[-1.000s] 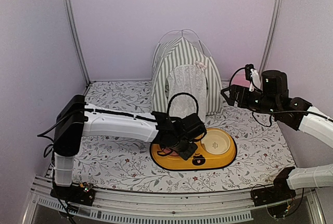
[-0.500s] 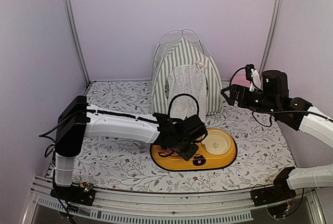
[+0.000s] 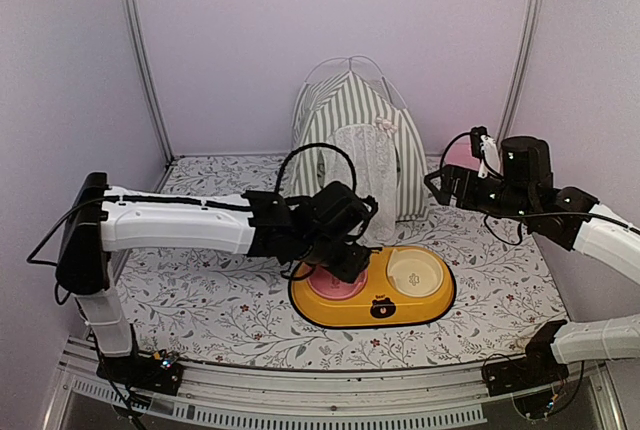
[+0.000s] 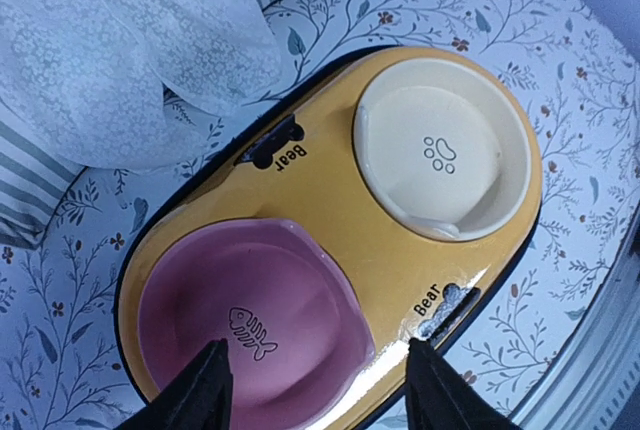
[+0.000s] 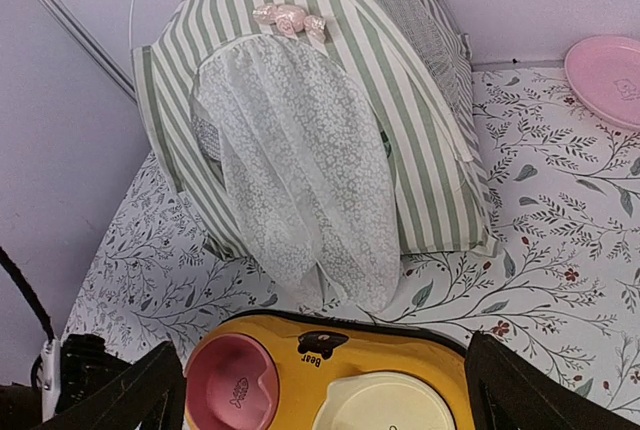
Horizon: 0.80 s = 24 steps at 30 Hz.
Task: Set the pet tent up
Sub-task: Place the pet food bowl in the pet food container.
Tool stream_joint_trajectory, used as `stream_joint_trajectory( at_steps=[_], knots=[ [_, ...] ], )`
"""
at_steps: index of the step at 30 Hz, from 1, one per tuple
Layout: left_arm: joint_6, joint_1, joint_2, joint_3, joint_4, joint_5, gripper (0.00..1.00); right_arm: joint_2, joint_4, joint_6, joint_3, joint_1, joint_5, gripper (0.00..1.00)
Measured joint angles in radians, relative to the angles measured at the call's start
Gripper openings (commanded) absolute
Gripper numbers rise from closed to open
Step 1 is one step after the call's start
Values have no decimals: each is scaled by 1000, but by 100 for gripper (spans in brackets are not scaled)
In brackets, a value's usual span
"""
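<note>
The pet tent stands upright at the back of the mat, striped grey-green and white. Its lace door flap hangs down over the entrance, and thin white poles arch over its peak. In the right wrist view the tent fills the upper half, with the lace flap reaching the mat. My left gripper hovers open in front of the tent, over a pink bowl, its fingertips clear of the bowl. My right gripper is open beside the tent's right side, holding nothing.
A yellow feeding tray lies in front of the tent, holding the pink bowl and a cream bowl. A pink plate sits at the back right. The floral mat covers the table, and walls close in on three sides.
My left gripper has opened and lifted straight up over the tray, partly uncovering the pink bowl in the left well. The right arm has not moved.
</note>
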<state>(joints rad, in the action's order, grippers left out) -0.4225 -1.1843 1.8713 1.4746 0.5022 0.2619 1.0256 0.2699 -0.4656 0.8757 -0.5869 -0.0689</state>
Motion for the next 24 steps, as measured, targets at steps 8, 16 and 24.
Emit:
stream_joint_trajectory(
  at_steps=[8,16,24],
  knots=[
    [-35,110,-139,-173,-129,-76,81,27,15,-15,-5,5,-24,99],
    [-68,256,-279,-368,-267,-163,99,45,9,-6,-27,74,-57,99],
    [-103,505,-434,-540,-402,-278,99,96,-114,100,-97,187,-76,99]
  ],
)
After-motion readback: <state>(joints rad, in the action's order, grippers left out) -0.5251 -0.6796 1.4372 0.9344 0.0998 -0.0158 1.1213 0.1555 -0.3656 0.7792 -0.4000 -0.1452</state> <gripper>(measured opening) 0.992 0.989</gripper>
